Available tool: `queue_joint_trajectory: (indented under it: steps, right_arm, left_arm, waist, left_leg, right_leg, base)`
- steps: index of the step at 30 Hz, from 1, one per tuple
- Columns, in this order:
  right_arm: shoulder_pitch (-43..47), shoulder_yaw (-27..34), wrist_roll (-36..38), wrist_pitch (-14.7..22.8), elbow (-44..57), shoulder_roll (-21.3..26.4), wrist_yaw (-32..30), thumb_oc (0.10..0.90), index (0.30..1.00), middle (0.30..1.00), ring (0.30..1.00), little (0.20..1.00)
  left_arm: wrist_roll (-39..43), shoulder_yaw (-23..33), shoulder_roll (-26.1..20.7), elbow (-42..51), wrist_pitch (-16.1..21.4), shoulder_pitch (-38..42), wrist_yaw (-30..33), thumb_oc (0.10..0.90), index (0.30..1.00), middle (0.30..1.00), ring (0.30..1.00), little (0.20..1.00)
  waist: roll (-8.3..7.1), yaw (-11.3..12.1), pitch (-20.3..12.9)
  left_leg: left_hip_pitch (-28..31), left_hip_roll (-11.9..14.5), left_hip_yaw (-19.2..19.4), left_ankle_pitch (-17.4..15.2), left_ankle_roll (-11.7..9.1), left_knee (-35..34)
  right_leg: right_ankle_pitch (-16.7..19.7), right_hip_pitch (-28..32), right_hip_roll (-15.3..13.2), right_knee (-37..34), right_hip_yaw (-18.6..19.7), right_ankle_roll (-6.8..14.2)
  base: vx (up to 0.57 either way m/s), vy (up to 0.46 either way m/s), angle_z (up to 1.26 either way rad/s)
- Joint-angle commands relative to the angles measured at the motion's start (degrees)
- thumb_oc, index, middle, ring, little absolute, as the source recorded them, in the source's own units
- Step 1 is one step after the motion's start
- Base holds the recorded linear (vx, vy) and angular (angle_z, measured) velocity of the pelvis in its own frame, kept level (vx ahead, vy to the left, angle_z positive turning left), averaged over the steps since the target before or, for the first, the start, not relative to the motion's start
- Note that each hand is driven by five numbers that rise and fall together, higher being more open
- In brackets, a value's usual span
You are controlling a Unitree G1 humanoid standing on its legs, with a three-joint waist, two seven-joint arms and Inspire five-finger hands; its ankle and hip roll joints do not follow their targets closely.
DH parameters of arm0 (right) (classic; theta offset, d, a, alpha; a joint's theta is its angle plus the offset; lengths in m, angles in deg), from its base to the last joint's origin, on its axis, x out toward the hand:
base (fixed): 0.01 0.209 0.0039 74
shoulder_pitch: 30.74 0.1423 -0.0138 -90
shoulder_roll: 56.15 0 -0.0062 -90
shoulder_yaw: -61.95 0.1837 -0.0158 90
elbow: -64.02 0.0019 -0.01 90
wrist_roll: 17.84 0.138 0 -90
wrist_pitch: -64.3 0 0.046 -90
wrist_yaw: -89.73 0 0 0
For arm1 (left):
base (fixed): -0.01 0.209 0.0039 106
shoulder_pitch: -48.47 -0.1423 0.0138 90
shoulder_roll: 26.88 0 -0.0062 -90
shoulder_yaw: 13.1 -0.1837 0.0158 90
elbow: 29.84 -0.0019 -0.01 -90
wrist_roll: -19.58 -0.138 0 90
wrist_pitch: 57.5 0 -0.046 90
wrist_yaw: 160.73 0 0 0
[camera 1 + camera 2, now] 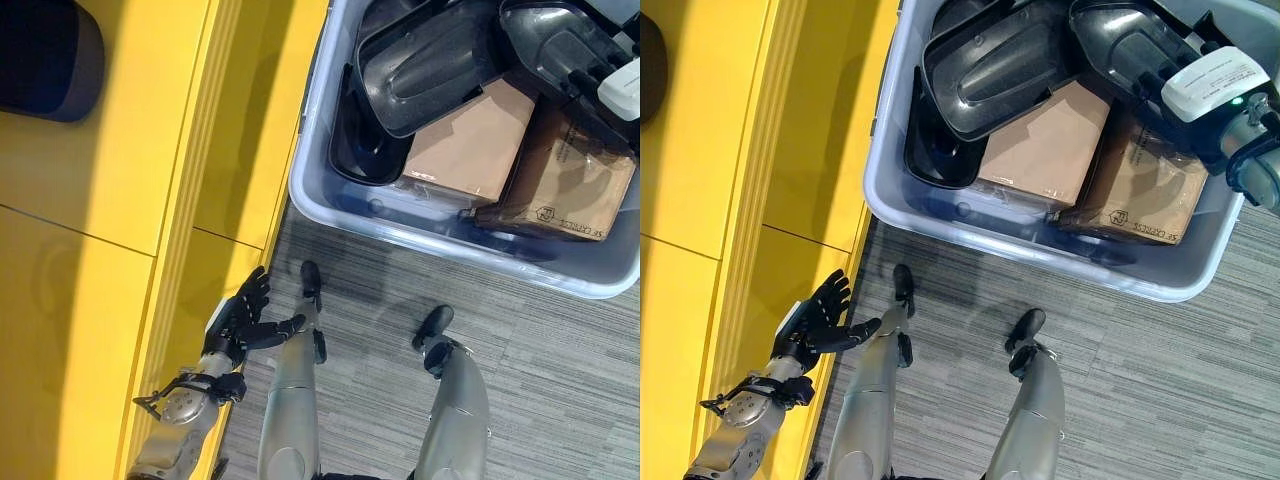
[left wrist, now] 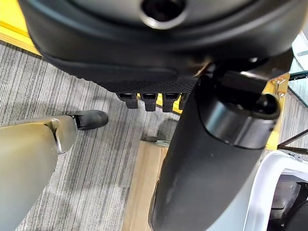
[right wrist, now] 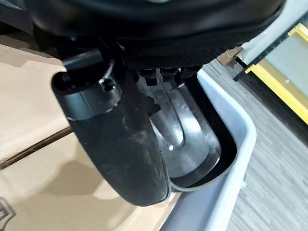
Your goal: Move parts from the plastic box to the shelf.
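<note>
The grey plastic box (image 1: pixel 420 235) stands on the carpet and holds black moulded parts and cardboard cartons. One large black part (image 1: pixel 990 65) lies on top, a second (image 1: pixel 1120 40) beside it. My right hand (image 1: pixel 1215 85) reaches into the box's far right side over that second part, fingers straight and holding nothing. In the right wrist view its thumb (image 3: pixel 115 130) hangs above a carton (image 3: pixel 38 159), with a black part (image 3: pixel 183 125) past the fingers. My left hand (image 1: pixel 242 320) is open and empty, low beside the yellow shelf (image 1: pixel 120 150).
Two brown cartons (image 1: pixel 470 140) (image 1: pixel 570 185) lie in the box under the black parts. A dark rounded thing (image 1: pixel 50 60) rests on the shelf at the far left. Grey carpet (image 1: pixel 560 380) lies between the shelf edge and the box.
</note>
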Motion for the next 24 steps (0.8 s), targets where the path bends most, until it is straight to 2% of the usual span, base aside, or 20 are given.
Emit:
queue_joint_trajectory:
  steps: [1,12,24]
  right_arm:
    - [1.91,2.43,1.65,-1.42,-1.05,1.57,0.51,0.9,1.0,1.0,1.0,1.0]
    - [-3.94,6.41,9.89,0.26,5.94,-1.33,4.7,0.9,1.0,1.0,1.0,1.0]
    - [-4.16,9.84,18.31,0.62,11.65,-3.49,6.49,0.9,1.0,1.0,1.0,1.0]
  left_arm:
    - [1.47,0.97,-1.78,4.1,4.78,-1.37,0.97,0.9,1.0,1.0,1.0,1.0]
    - [1.71,0.43,-2.01,4.15,4.83,-0.91,1.18,0.9,1.0,1.0,1.0,1.0]
    - [2.38,0.86,-2.37,4.33,4.54,-1.12,1.18,0.9,1.0,1.0,1.0,1.0]
  waist:
    - [-0.47,0.87,-0.61]
    - [-1.63,1.67,-0.59]
    - [-2.64,2.38,-0.59]
  left_leg:
    - [0.2,5.33,-3.39,-12.35,-4.92,11.03]
    - [1.94,3.71,-4.57,-12.51,-3.86,9.86]
    - [3.75,3.41,-4.54,-12.73,-3.38,9.75]
  right_leg:
    - [1.75,1.75,2.22,-4.8,3.02,3.16]
    - [2.56,4.43,2.33,-6.3,2.29,3.34]
    - [2.45,6.85,2.47,-6.96,1.86,3.14]
  base:
    - [0.0,0.0,0.0]
    - [0.0,0.0,0.0]
    - [0.0,0.0,0.0]
